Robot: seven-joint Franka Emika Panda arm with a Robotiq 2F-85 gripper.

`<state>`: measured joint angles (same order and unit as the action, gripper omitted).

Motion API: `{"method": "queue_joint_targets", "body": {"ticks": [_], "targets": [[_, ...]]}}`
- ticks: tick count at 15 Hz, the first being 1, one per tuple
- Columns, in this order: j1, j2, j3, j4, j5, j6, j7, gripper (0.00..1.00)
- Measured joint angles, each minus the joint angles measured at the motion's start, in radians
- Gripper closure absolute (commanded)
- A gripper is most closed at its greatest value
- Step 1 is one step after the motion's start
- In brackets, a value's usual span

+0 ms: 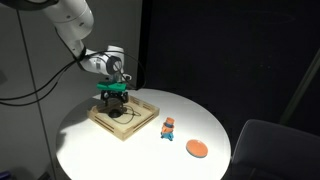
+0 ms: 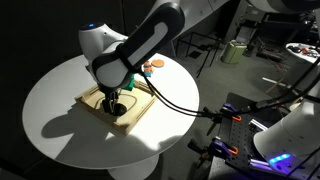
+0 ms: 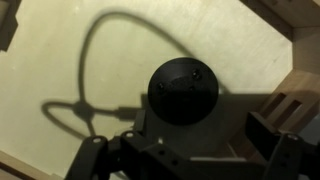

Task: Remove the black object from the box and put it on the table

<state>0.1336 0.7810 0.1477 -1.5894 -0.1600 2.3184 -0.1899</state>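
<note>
The black object (image 3: 182, 90), a round flattish lump, lies on the light wood floor of the box (image 3: 60, 60). In the wrist view my gripper (image 3: 180, 150) stands open just over it, its dark fingers (image 3: 263, 135) wide apart and holding nothing. In both exterior views the gripper (image 1: 117, 98) (image 2: 113, 104) hangs low inside the box (image 1: 143, 119) (image 2: 137, 117), which sits on the round white table (image 1: 110, 150) (image 2: 55, 100). The arm and its shadow hide part of the black object there.
A small orange-and-blue toy (image 1: 169, 127) and an orange disc (image 1: 197, 149) lie on the table beside the box. A cable's shadow curves over the box floor (image 3: 120, 20). The raised wooden rim (image 3: 300, 40) stands close to the gripper's side.
</note>
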Motion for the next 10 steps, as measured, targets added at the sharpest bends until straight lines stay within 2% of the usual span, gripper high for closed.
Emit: {"method": "queue_joint_targets", "body": {"ticks": [6, 8, 10], "targets": [[0.000, 0.000, -0.015, -0.024, 0.036, -0.012, 0.076, 0.00], [0.000, 0.000, -0.016, -0.027, 0.042, -0.019, 0.087, 0.25], [0.001, 0.000, -0.017, -0.027, 0.045, -0.030, 0.090, 0.42]]}}
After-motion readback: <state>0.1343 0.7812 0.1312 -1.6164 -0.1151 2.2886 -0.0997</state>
